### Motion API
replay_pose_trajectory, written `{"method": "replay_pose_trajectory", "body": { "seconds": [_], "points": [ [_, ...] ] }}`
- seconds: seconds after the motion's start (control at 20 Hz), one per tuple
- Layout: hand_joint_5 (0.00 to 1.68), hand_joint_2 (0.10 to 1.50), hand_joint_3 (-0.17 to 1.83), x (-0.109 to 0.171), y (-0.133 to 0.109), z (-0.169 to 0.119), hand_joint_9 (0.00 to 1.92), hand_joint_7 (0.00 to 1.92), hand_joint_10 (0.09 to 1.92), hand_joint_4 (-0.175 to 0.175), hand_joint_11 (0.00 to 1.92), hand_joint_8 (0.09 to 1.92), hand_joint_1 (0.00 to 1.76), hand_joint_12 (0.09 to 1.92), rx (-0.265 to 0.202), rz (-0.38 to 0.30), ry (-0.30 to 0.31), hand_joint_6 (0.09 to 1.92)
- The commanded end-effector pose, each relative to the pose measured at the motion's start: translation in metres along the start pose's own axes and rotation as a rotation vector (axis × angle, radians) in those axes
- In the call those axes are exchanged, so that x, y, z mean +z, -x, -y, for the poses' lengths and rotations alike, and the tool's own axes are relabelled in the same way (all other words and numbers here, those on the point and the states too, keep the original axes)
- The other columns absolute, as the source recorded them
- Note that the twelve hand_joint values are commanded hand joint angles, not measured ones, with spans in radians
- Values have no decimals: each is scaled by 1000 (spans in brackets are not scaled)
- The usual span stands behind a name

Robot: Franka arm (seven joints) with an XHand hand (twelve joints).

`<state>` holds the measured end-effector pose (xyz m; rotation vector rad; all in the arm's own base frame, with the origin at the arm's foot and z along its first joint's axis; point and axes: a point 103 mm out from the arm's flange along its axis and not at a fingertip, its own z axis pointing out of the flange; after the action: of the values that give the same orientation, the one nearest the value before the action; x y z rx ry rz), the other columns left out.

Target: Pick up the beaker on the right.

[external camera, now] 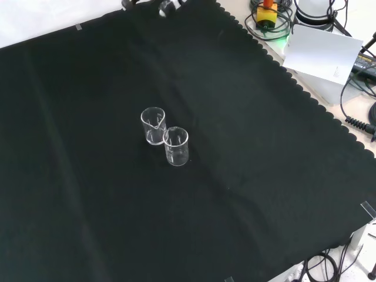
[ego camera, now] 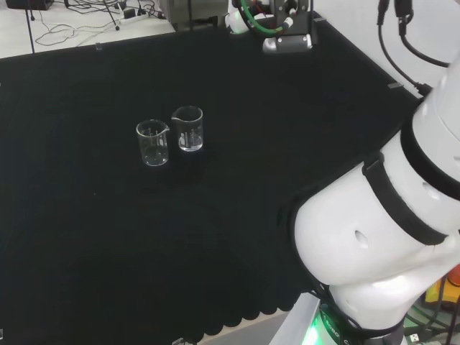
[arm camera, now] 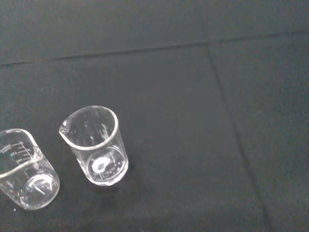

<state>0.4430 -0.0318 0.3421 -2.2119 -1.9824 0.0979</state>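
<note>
Two clear beakers stood upright on the black cloth (ego camera: 86, 237), just beside each other. In the head view, the right beaker (ego camera: 188, 129) sat next to the left beaker (ego camera: 152, 142) (in the front view, right one farther back). Hand state: holding neither beaker; couldn't tell if open or closed.

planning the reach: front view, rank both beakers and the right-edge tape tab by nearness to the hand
1. Upper beaker, mid-cloth, nearest the hand at the top edge.
2. Lower beaker, just below it.
3. Tape tab, far lower right.
</note>
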Motion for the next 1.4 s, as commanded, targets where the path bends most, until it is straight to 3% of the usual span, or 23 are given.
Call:
{"method": "replay_pose_trajectory", "body": {
  "seconds": [0.05,0.35,0.6,0.85,1.4],
  "points": [
    [373,1178,271,24,-1,-39,184,94,647,-24,0,537,342,1279,-37,-71,27,102],
    [368,977,371,52,-4,-58,282,120,648,-19,0,553,595,1353,-123,-114,5,87],
    [376,816,497,79,-1,-73,347,164,650,-19,0,567,706,1403,-142,-207,-41,87],
    [390,732,518,102,0,-83,359,186,650,-25,5,574,760,1413,-193,-225,-62,87],
    [483,656,566,149,0,-98,401,281,648,-38,24,613,829,1410,-225,-296,-133,87]
  ]
}}
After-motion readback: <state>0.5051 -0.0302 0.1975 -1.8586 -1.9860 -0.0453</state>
